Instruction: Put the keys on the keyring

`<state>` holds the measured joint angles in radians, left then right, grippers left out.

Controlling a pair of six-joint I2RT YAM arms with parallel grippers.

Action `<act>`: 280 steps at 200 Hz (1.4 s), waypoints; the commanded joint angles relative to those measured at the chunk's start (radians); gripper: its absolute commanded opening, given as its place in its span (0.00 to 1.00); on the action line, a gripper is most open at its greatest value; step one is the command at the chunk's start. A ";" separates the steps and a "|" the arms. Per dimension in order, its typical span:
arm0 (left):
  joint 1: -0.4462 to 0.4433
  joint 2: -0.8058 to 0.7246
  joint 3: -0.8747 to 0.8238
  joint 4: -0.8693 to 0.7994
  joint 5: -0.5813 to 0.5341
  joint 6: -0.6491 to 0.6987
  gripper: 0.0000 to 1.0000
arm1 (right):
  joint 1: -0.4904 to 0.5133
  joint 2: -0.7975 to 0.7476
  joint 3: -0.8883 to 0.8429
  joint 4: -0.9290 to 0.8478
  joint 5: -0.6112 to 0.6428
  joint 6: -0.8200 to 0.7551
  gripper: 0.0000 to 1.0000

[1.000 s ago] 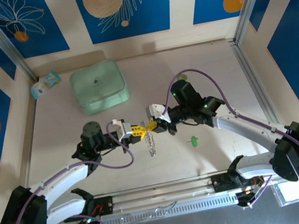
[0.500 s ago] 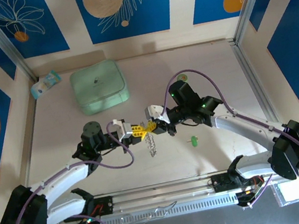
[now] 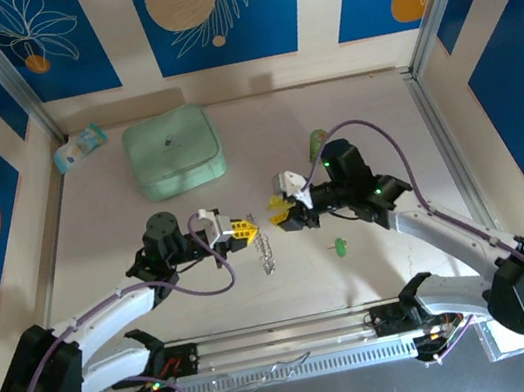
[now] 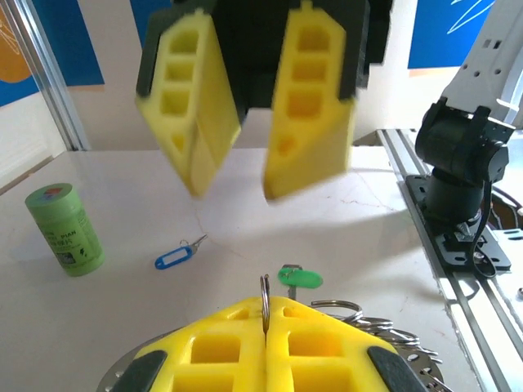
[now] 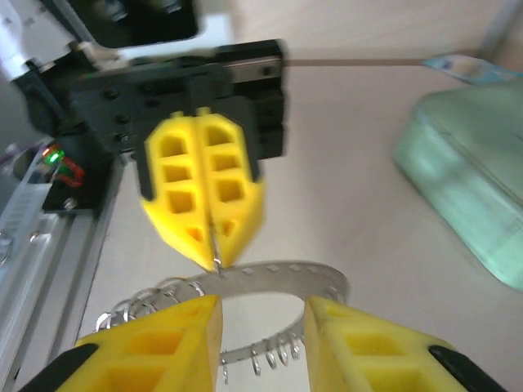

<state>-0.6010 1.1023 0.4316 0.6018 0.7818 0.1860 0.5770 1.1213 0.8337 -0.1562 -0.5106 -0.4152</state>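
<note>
My left gripper (image 3: 239,231) (image 4: 265,317) is shut on a thin split ring (image 4: 265,294) of the keyring (image 3: 265,250), a silvery band (image 5: 282,274) with several small rings that hangs under the fingers. Opposite it, my right gripper (image 3: 280,215) (image 5: 261,318) is open and empty, a short gap from the left fingertips (image 5: 214,245). In the left wrist view its yellow fingers (image 4: 306,114) hang above the table. The green-headed key (image 3: 339,245) (image 4: 299,278) and the blue-headed key (image 4: 172,259) lie on the table, apart from both grippers.
A mint-green square case (image 3: 173,153) (image 5: 474,171) sits at the back left, with a small packet (image 3: 81,147) beside it. An upright green cylinder (image 3: 317,139) (image 4: 65,229) stands behind the right arm. Aluminium rails (image 3: 437,124) border the table.
My right gripper has opened and pulled back to the right, away from the left fingers. The left gripper holds still with the keyring. The green cylinder now shows behind the right arm.
</note>
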 commanded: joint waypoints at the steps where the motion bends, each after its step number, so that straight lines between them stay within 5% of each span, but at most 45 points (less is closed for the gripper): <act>1: -0.015 -0.028 0.046 -0.059 -0.044 0.061 0.00 | -0.035 -0.051 -0.054 0.112 0.078 0.195 0.34; 86: -0.026 0.007 0.140 -0.206 -0.243 -0.049 0.00 | -0.035 -0.013 -0.057 -0.195 0.494 0.778 0.33; 167: -0.027 0.028 0.263 -0.443 -0.395 -0.167 0.00 | -0.148 0.110 -0.023 -0.462 0.502 0.969 0.32; 280: -0.051 0.058 0.214 -0.289 -0.322 -0.148 0.00 | -0.174 0.241 -0.074 -0.608 0.646 1.086 0.41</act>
<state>-0.6334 1.1561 0.6460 0.2539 0.4252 0.0242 0.4091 1.3354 0.7704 -0.7284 0.1062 0.6346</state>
